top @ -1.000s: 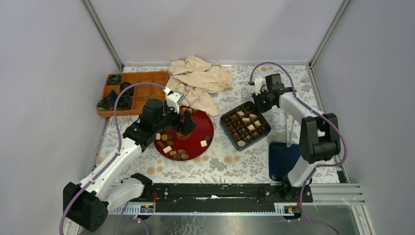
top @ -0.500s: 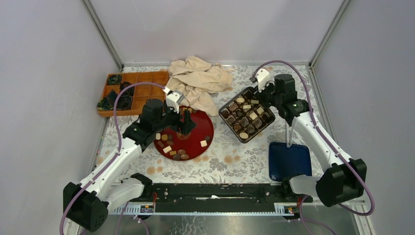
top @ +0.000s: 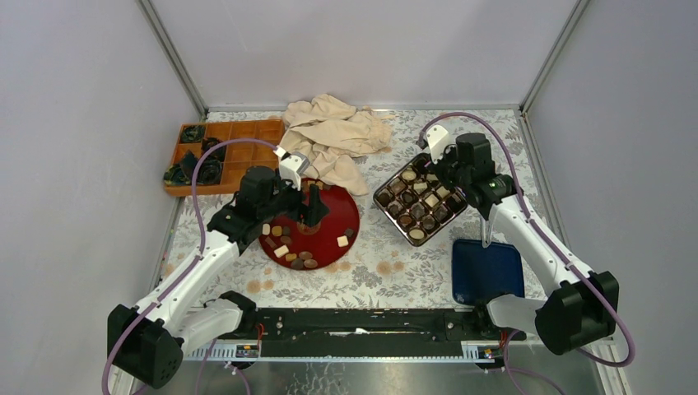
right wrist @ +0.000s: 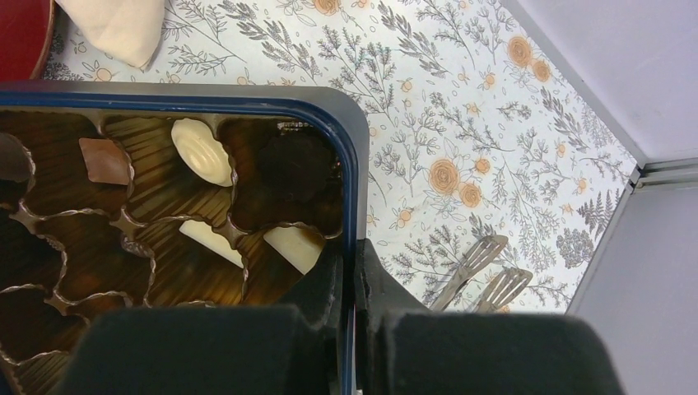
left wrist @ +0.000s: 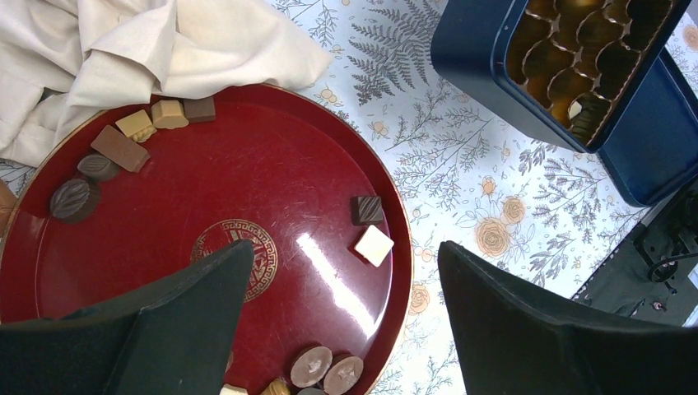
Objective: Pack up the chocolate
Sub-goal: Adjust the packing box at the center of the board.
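On floral cloth [top: 387, 263], light brittle chocolate [left wrist: 373, 244] is likely best pinched across flat sides; left gripper [left wrist: 344, 247] spread, right gripper [right wrist: 352, 255] clamped on box [right wrist: 247, 92] rim.

Table [top: 370, 267] is covered edge to edge w/ a white cloth printed w/ grey ferns and orange-tan flowers. It is enclosed on 3 sides by plain, matt, pale grey-lilac walls: back wall [top: 362, 49], L wall [top: 74, 164], R wall [top: 625, 123]. The wall panels are joined at the rear corners by alu. posts [top: 173, 56], seen leaning outward in the top view. An alu. strip [right wrist: 667, 169] is seen at the foot of the wall by the table's far R corner. A black rail [top: 362, 322] is fixed along the near edge, w/ slotted alu. profile [top: 576, 325] beside it at R. Brushed metal sheet [top: 370, 374] is seen below the rail. Light is even and diffuse; only soft shadows are cast.
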Tool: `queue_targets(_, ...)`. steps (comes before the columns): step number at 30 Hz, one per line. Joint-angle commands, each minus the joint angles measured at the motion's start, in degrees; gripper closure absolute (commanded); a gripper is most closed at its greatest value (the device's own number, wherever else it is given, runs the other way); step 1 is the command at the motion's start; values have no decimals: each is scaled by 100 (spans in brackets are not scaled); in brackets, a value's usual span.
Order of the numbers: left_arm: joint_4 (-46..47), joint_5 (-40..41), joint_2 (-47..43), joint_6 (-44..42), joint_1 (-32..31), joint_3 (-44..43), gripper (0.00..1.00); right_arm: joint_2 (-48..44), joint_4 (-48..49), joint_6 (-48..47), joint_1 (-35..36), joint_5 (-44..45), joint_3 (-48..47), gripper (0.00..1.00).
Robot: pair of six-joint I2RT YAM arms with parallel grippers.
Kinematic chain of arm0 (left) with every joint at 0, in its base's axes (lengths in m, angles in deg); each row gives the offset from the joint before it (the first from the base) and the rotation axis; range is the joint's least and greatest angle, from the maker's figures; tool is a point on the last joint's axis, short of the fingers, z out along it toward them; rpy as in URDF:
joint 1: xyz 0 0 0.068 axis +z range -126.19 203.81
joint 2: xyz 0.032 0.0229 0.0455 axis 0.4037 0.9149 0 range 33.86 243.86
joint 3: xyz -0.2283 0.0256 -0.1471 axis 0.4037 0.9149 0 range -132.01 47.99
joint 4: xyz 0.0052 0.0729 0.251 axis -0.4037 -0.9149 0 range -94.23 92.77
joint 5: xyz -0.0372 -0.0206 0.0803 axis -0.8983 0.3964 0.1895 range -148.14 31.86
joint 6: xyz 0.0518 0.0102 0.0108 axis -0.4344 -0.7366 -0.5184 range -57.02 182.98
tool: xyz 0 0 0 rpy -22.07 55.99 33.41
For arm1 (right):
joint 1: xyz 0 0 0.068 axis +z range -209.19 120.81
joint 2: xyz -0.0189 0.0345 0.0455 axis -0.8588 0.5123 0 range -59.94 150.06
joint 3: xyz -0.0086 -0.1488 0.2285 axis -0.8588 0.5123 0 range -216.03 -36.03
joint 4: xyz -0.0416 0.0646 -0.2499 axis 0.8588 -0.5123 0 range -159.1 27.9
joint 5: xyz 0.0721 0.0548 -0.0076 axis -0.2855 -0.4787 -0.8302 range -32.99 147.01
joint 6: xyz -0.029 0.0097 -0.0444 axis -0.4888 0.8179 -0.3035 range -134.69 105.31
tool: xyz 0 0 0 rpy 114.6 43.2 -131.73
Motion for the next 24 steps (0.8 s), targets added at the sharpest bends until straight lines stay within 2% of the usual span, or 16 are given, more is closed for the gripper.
queue_targets(1,64,96,14,-52,48,34,9,-344,639,64,53,143,-110,100)
queue_targets(24,63,113,-6,-52,57,33,9,-397,863,213,53,328,150,100)
